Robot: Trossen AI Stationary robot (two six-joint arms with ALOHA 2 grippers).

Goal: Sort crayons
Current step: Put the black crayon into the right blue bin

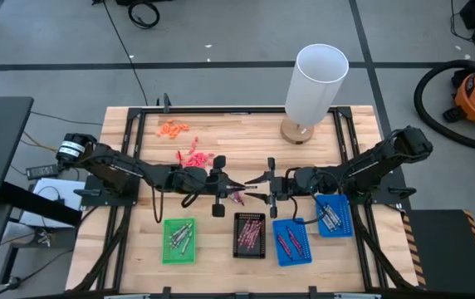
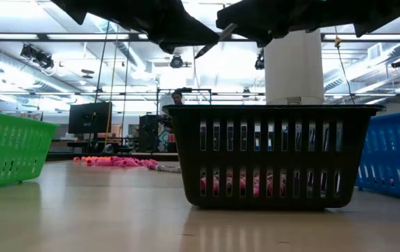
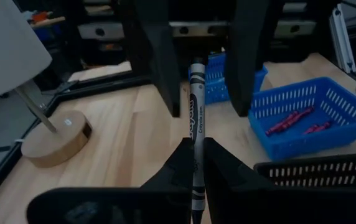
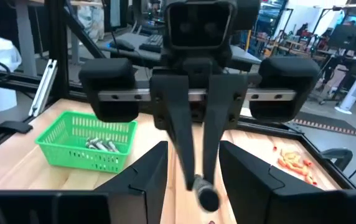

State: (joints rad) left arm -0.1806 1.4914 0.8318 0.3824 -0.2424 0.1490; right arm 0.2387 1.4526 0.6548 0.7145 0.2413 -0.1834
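The left gripper [image 1: 239,189] is clenched on a grey crayon [image 3: 196,124], holding it by one end so it points out toward the other arm. The right gripper [image 1: 256,183] faces it tip to tip above the middle of the wooden table [image 1: 246,133]; its two fingers [image 3: 160,56] stand apart on either side of the crayon's free end, released rather than gripping, and whether they touch it cannot be told.

Four small plastic baskets sit in a row along the near edge of the table. The green basket [image 1: 179,240] holds several silvery-grey crayons [image 1: 181,239]. The black basket [image 1: 250,235] holds pink crayons [image 1: 251,233]. One blue basket [image 1: 292,242] holds a few pinkish-red crayons [image 1: 286,242]; a second blue basket [image 1: 334,216], just beside it, holds grey crayons [image 1: 329,218].

Two loose heaps remain on the table behind the arms: orange crayons [image 1: 172,128] near the far edge and pink-red ones [image 1: 193,155] closer to the left arm. A white lamp [image 1: 314,90] on a round wooden base stands at the far right.
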